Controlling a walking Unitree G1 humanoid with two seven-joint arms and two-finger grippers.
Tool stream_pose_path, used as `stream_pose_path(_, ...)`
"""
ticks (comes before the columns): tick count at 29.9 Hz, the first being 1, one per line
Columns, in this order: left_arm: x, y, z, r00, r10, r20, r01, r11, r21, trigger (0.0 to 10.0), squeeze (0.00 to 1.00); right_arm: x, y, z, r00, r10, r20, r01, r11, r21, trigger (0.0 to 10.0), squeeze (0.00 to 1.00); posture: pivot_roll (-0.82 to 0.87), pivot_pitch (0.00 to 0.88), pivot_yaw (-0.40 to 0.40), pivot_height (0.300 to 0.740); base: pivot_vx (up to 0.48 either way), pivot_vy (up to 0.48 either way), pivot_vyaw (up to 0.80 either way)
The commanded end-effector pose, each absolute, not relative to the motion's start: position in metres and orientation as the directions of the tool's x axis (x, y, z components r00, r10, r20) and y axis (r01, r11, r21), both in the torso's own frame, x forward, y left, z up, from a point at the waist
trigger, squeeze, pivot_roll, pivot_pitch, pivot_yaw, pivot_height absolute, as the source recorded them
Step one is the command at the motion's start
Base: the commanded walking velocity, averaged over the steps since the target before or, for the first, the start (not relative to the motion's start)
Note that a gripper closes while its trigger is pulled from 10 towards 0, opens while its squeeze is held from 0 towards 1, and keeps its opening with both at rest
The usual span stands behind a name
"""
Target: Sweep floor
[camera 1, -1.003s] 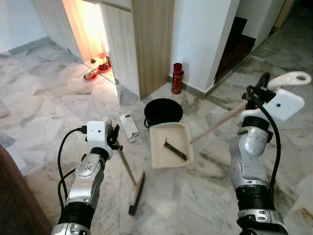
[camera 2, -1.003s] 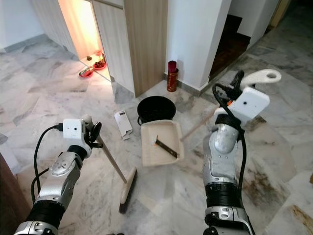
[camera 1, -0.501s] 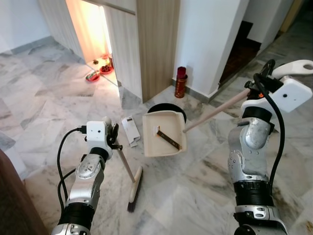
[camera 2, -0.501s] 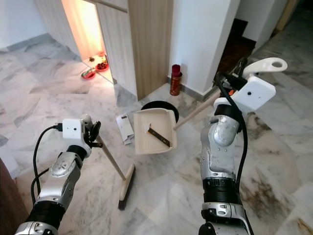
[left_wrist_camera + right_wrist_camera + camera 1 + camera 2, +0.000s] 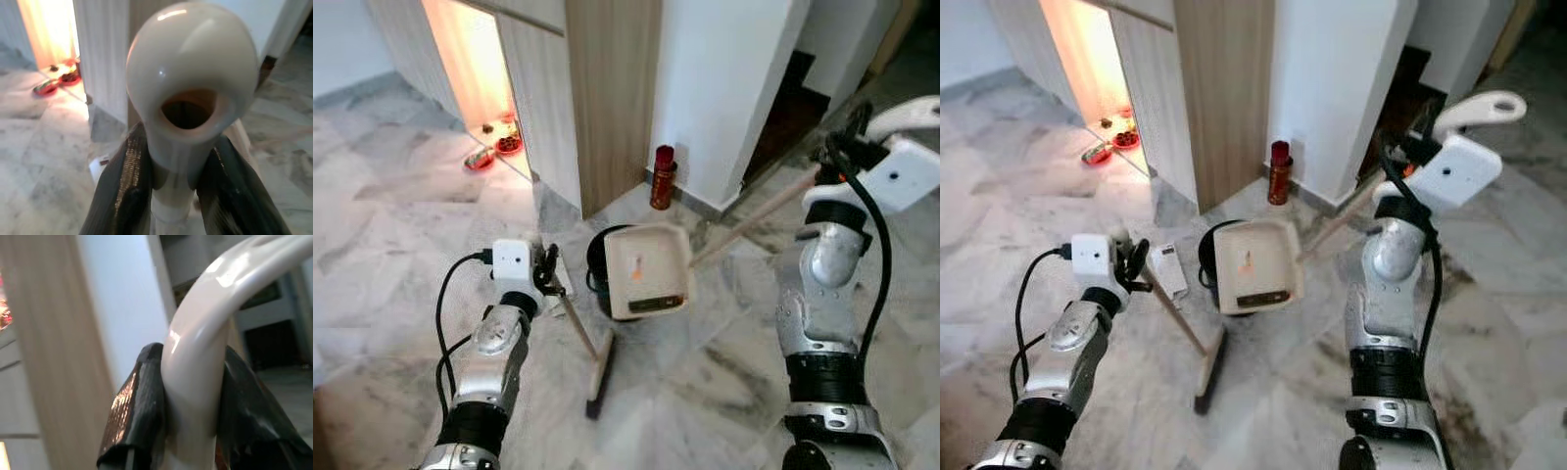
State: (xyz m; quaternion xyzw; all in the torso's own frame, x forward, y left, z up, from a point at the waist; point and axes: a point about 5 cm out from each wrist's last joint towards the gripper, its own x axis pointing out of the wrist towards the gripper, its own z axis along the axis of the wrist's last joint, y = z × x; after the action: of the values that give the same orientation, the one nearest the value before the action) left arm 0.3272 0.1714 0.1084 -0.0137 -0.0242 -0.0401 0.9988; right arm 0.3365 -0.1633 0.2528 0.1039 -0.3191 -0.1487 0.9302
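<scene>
Clamping the dustpan handle, my right gripper held the cream dustpan tipped over the black bin; my left gripper was shut on the broom pole; any wobble, I judged, risked spilling debris beside the bin.

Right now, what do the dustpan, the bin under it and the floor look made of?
Dustpan: likely cream plastic, smooth, moulded rim, on a wood-coloured handle held by the right pincer. Bin: black, probably plastic, finish unclear. Floor: polished marble-look tiles, grey veining and sheen.
</scene>
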Motion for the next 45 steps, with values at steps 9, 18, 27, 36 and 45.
stream_pose_path(9, 0.331, 0.17, 0.122, 0.99, -0.081, 0.116, 0.082, 0.997, -0.005, 10.0, 0.0, 0.33, -0.163, 0.277, 0.694, -0.353, 0.627, 0.166, 0.927, 0.337, 10.0, 0.0, 0.12, 0.047, -0.017, 0.74, 0.43, 0.0, 0.0)
stream_pose_path(18, 0.33, 0.172, 0.122, 0.991, -0.072, 0.116, 0.073, 0.997, -0.001, 10.0, 0.0, 0.33, -0.162, 0.277, 0.7, -0.35, 0.622, 0.152, 0.925, 0.349, 10.0, 0.0, 0.13, 0.05, -0.019, 0.74, 0.429, 0.0, 0.0)
stream_pose_path(27, 0.329, 0.171, 0.122, 0.99, -0.076, 0.119, 0.077, 0.997, -0.004, 10.0, 0.0, 0.329, -0.16, 0.277, 0.704, -0.351, 0.618, 0.145, 0.922, 0.358, 10.0, 0.0, 0.13, 0.058, -0.021, 0.74, 0.22, 0.0, 0.0)
stream_pose_path(36, 0.328, 0.171, 0.12, 0.991, -0.081, 0.107, 0.082, 0.997, 0.0, 10.0, 0.0, 0.328, -0.155, 0.279, 0.702, -0.325, 0.633, 0.115, 0.93, 0.35, 10.0, 0.0, 0.13, 0.073, -0.019, 0.74, 0.0, 0.0, 0.0)
stream_pose_path(45, 0.327, 0.171, 0.118, 0.991, -0.089, 0.1, 0.089, 0.996, 0.003, 10.0, 0.0, 0.323, -0.144, 0.287, 0.677, -0.247, 0.693, 0.098, 0.964, 0.248, 10.0, 0.0, 0.13, 0.086, -0.015, 0.74, 0.0, 0.0, 0.0)
